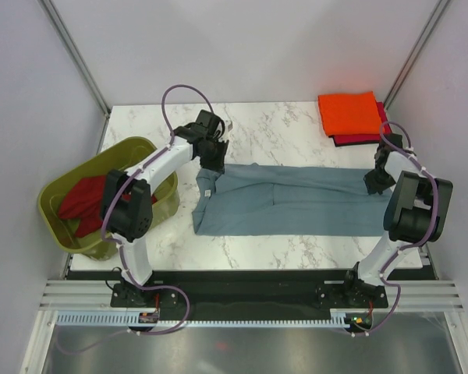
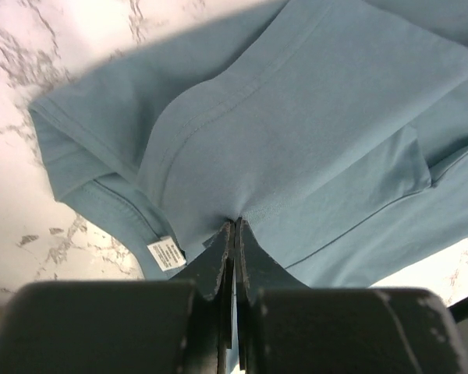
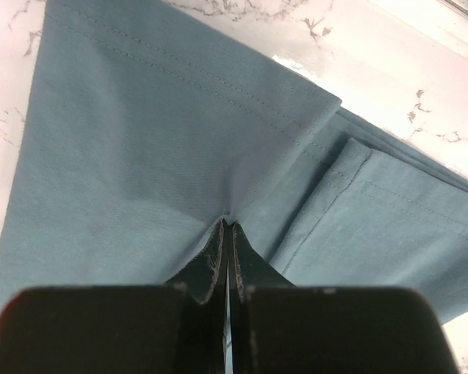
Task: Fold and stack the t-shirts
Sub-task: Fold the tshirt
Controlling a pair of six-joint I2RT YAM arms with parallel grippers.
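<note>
The marble bench point(image 1: 281, 128) carries the slate blue-grey t-shirt point(image 1: 288, 204), lying as a long strip between the arms. At the left, the olive tub point(image 1: 144, 149) half hides a dark red t-shirt point(image 1: 82, 204). In the far right corner the orange t-shirt point(image 1: 349, 113) covers what looks like the magenta-red t-shirt point(image 1: 360, 140), with only its edge showing. The left end effector point(image 2: 234, 227) and right end effector point(image 3: 226, 224) each pinch the blue-grey cloth, one at each end.
</note>
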